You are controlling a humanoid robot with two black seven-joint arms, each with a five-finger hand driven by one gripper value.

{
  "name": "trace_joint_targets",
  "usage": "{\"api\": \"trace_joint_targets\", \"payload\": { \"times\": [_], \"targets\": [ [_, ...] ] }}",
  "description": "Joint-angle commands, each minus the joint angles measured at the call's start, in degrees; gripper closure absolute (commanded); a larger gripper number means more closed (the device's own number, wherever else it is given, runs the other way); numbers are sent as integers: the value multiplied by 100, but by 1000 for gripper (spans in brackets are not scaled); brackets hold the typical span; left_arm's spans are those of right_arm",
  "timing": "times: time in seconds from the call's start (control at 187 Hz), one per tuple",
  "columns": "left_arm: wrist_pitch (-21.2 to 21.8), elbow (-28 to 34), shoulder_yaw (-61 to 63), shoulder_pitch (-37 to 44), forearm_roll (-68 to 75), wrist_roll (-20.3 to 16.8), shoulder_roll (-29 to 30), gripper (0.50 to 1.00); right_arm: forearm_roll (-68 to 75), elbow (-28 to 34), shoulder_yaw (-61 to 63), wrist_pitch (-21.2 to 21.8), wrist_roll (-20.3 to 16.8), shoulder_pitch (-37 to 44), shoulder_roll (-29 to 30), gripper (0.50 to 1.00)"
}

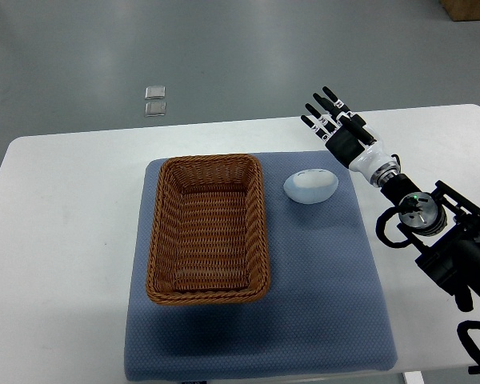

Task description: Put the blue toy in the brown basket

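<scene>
Top view frames show the fingers [323, 108] of the right hand [338, 126] stretched out and spread, with nothing held between them; they are pointed away from the robot, past the far edge of the blue mat [320, 304]. The blue toy [311, 186], a pale rounded egg-like shape, is seen lying on the mat just beside the right wall of the brown basket [210, 229], apart from the hand and nearer the robot than the fingertips. The basket is seen empty, so the task is judged not yet begun. A slip is judged the main risk: the toy's smooth, curved surface could be squeezed out from between the fingers if it is gripped off-centre. It could also be nudged and rolled across the mat, or pushed against the basket wall, if the hand is lowered carelessly. The white table [64, 240] is seen beneath everything; no left arm is in view.
</scene>
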Motion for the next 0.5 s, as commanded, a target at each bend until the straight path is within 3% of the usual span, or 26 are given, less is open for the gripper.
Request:
{"api": "trace_joint_targets", "payload": {
  "times": [0.0, 0.331, 0.496],
  "targets": [
    [-4, 0, 0, 0, -3, 1, 0, 500, -9, 0, 0, -10, 1, 0, 0, 589],
    [4, -8, 9, 0, 5, -8, 0, 500, -255, 44, -334, 42, -17, 106, -149, 589],
    [-4, -52, 17, 0, -3, -8, 0, 500, -993, 167, -703, 42, -193, 519, -624, 589]
  ]
}}
